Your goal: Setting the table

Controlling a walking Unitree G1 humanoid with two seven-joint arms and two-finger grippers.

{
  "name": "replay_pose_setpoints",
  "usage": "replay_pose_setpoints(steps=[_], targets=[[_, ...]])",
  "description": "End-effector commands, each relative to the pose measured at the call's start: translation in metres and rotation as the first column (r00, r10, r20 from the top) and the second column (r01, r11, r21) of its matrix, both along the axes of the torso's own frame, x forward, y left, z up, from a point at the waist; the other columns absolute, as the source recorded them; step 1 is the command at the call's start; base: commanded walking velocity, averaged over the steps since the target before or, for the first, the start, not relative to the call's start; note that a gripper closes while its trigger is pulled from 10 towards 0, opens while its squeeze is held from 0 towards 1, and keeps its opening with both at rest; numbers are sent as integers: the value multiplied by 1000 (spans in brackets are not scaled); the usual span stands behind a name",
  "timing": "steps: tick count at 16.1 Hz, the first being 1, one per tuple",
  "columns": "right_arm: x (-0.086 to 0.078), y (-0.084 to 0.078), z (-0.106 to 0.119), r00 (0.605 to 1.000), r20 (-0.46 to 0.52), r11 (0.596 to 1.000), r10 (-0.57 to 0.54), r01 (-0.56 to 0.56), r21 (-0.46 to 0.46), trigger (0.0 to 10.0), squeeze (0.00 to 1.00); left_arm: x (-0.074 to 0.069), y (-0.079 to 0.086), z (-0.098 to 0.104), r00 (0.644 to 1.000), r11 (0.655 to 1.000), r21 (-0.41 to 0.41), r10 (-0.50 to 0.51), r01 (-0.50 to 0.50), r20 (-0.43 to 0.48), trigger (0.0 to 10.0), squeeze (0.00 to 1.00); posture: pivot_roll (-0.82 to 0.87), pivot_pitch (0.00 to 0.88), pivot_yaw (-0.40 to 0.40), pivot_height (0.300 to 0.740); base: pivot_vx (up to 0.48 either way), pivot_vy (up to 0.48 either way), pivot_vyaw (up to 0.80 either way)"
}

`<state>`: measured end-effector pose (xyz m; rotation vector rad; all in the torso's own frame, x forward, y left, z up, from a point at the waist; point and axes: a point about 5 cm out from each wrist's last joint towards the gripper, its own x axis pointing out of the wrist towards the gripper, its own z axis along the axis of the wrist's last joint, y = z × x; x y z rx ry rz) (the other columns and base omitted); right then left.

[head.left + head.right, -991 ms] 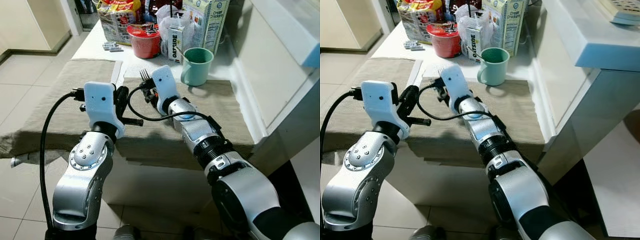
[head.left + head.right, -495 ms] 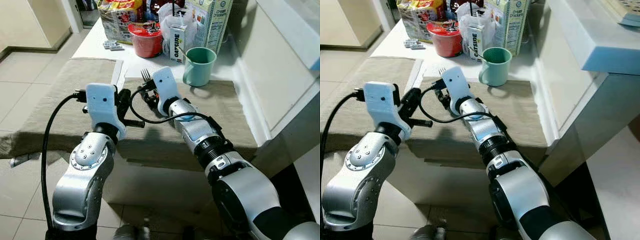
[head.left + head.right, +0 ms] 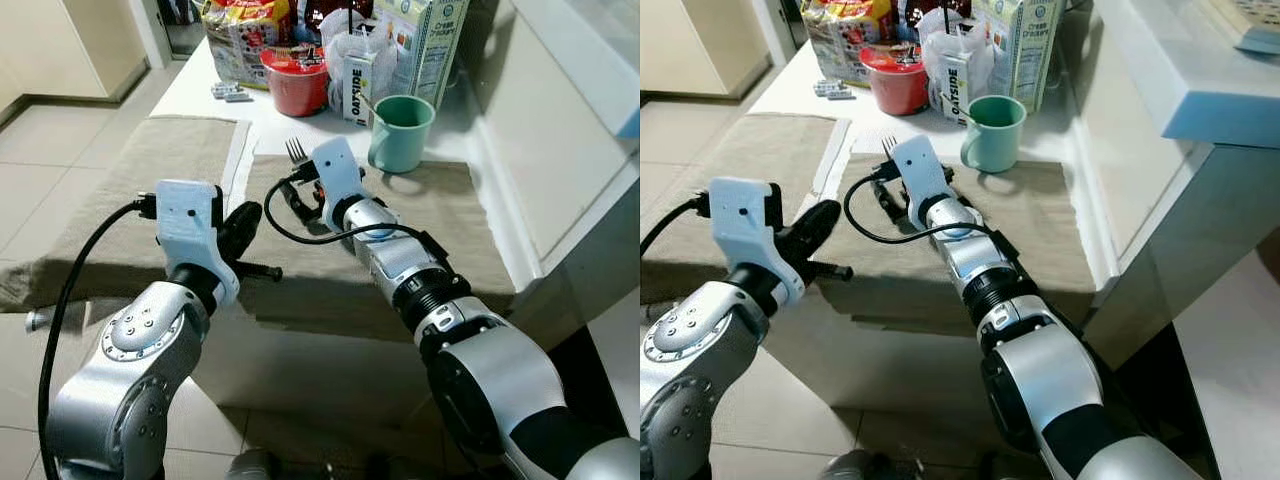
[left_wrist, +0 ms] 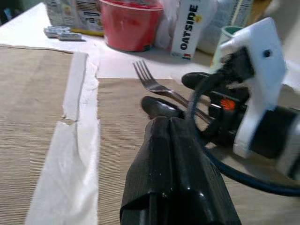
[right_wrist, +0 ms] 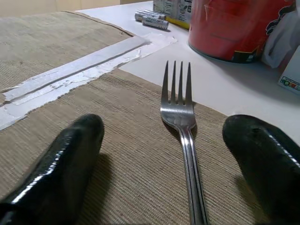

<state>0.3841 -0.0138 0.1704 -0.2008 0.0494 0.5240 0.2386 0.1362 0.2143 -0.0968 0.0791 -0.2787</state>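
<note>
A steel fork [image 5: 180, 112] lies on the brown placemat [image 3: 440, 220], its tines [image 3: 296, 150] reaching over the mat's far edge onto the white tabletop. My right gripper [image 5: 166, 136] is open and low over the mat, one black finger [image 5: 77, 140] on each side of the fork's handle without touching it. My left gripper [image 3: 248, 214] is shut with nothing in it, hovering near the mat's front left corner. In its wrist view its fingers [image 4: 164, 140] point toward the fork [image 4: 154, 84] and the right wrist.
A green mug [image 3: 402, 132] stands at the mat's far edge. Behind it are an Oatside carton [image 3: 355, 88], a red bowl [image 3: 296, 80], a cracker box [image 3: 430, 50], snack bags and batteries [image 3: 230, 93]. A second mat [image 3: 150, 170] lies left. A white counter [image 3: 560, 130] borders the right.
My left arm has drawn back to the left, away from the right wrist. The right gripper has stayed over the fork.
</note>
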Motion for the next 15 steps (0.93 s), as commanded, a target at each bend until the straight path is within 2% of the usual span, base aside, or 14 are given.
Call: replay_pose_setpoints(steps=[1,2,3,6,7,8,9,15], targets=[[0,2,-2,1000,-11,1000,-1,1,-20,10000,1000,-3,3,11,1000,1000,-4,-9,9,17,10000,0,126,90,41,740,0,0,0],[0,2,-3,1000,-18,1000,-2,2,-26,10000,424,-4,3,13,1000,1000,-8,-9,10,13,10000,0,127,90,41,740,0,0,0],[-1,2,-6,999,-33,1000,1,-1,-26,10000,0,-6,5,17,1000,1000,-5,-12,12,14,10000,0,135,92,40,740,0,0,0],[-2,2,-9,999,-54,1000,0,-1,-20,10000,0,-8,6,22,1000,1000,-2,-9,9,16,10000,0,142,93,39,740,0,0,0],[-3,3,-14,995,-96,1000,-1,0,-5,10000,0,-8,6,24,1000,1000,-9,-3,4,12,10000,0,144,95,39,740,0,0,0],[-3,2,-16,994,-106,1000,-2,1,-8,7490,0,-8,6,24,1000,1000,-9,-3,3,11,10000,0,144,96,39,740,0,0,0],[-3,1,-18,991,-131,1000,-15,15,-1,0,0,-8,6,25,1000,1000,-12,-3,3,-1,10000,0,144,97,40,740,0,0,0],[-5,0,-24,983,-184,999,-16,22,31,0,0,-7,8,27,1000,1000,-9,0,0,-13,10000,0,140,98,43,740,0,0,0]])
